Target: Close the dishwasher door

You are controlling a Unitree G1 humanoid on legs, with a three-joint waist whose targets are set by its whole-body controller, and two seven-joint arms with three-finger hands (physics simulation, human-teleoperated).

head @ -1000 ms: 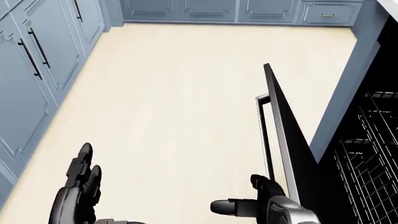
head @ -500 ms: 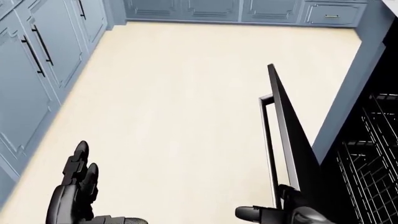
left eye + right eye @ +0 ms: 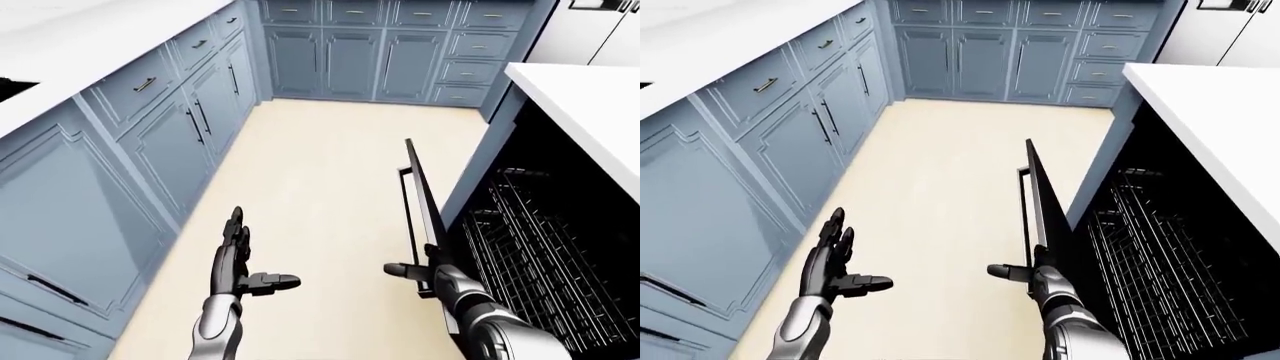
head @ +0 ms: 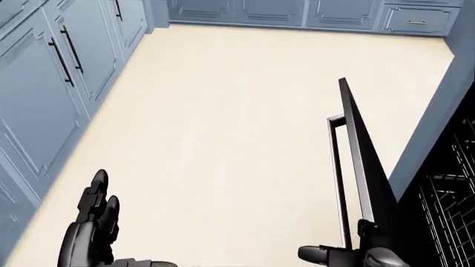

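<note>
- The right hand rests against the outer face of the dishwasher door, low on the near end by the bar handle; its fingers are spread, thumb pointing left, and nothing is gripped.
- The left hand hangs over the bare floor well to the left, fingers straight and apart, empty.
- The door stands raised well off the floor, leaning out to the left of the opening, so it looks more than halfway shut.
- To its right, the wire rack is exposed inside the dark tub under the white countertop.
- What remains, I judge, is the last push right until the door meets the cabinet face.
- Blue cabinets line the left and far sides.
</note>
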